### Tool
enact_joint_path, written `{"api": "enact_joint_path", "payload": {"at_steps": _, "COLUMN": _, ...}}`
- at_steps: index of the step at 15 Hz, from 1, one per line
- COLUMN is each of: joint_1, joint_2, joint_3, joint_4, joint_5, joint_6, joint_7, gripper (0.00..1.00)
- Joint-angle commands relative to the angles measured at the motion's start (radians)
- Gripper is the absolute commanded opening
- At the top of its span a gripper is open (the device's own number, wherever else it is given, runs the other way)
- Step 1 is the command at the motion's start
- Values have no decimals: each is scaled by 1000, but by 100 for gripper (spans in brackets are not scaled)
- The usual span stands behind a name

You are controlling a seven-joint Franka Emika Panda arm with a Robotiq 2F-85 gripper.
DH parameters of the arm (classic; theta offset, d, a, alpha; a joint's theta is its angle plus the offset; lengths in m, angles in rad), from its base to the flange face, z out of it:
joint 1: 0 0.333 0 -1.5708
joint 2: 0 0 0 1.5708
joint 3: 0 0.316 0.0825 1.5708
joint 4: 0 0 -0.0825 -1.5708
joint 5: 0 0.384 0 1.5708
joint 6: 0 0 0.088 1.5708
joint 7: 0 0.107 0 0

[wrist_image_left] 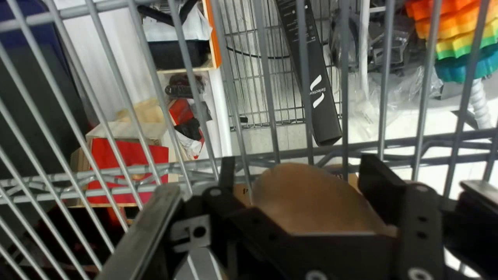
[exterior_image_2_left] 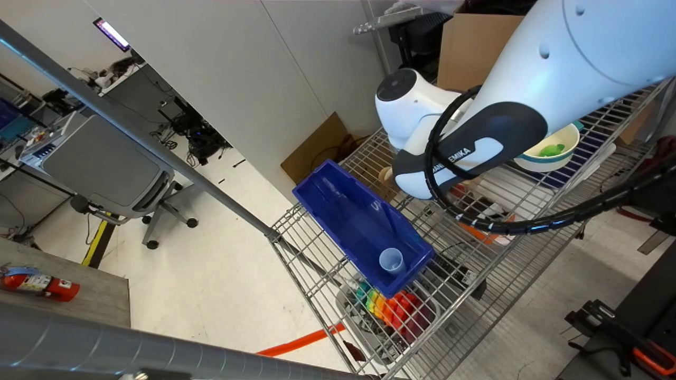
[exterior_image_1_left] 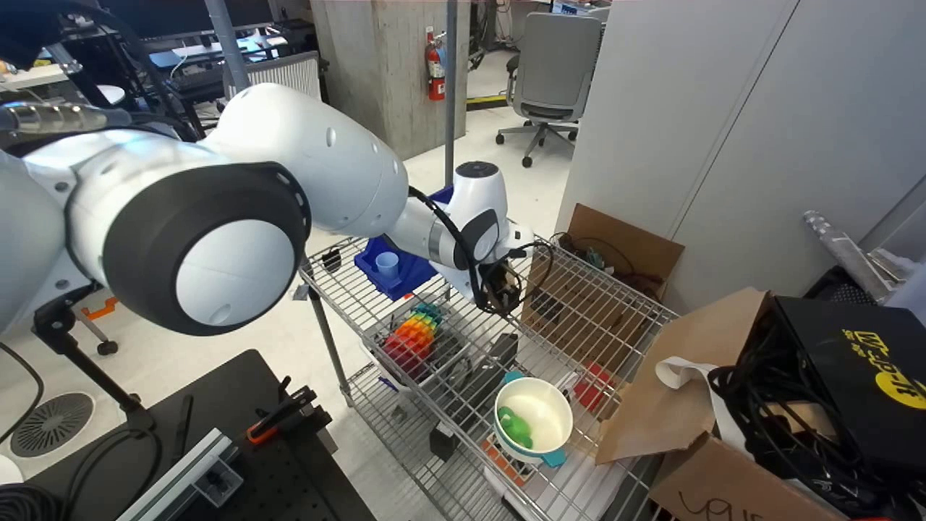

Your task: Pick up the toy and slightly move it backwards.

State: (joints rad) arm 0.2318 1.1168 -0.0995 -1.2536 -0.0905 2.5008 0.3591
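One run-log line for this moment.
claw straddles rounded brown object over silver wire rack | grip and lift unclear | long blue plastic bin on rack, pale blue cup inside | round cream bowl holds green item

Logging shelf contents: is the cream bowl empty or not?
Not empty: a green thing lies in the bowl in both exterior views; what it is, I cannot tell.

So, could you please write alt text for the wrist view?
A black gripper straddles a blurred brown rounded object, with a wire shelf behind; whether it grips is unclear. Through the wires show a long black box and, at upper right, a rainbow-coloured ruffled item.
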Motion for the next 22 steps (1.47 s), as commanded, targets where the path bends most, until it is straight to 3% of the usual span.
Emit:
{"api": "enact_joint_path", "payload": {"at_steps": 1, "joint_1": 28, "joint_2": 85, "joint_3": -44, "joint_4": 149, "joint_5": -9, "joint_6": -91, "joint_7": 55, "gripper": 49}}
{"api": "enact_joint_path", "payload": {"at_steps": 7, "joint_1": 110, "joint_2": 111, "joint_3": -155, "joint_4": 176, "joint_5": -94, "joint_6": -61, "joint_7": 177, "gripper": 3}}
{"api": "enact_joint_path", "payload": {"at_steps": 8, "joint_1": 123, "joint_2": 109, "joint_3": -176, "joint_4": 160, "joint_5": -110, "joint_6": -40, "joint_7": 202, "gripper": 0}}
{"api": "enact_joint_path", "payload": {"at_steps": 12, "joint_1": 180, "joint_2": 35, "joint_3": -248, "joint_4": -26, "joint_5": -174, "joint_6": 90, "joint_7": 250, "gripper": 1}}
{"api": "enact_joint_path", "payload": {"at_steps": 16, "joint_1": 216, "joint_2": -50, "joint_3": -279, "joint_4": -240, "joint_5": -211, "joint_6": 274, "joint_7": 218, "gripper": 1}}
{"api": "enact_joint_path", "payload": {"at_steps": 22, "joint_1": 333, "joint_2": -120, "joint_3": -448, "joint_4": -556, "joint_5": -144, "joint_6": 608, "joint_7": 278, "gripper": 1}}
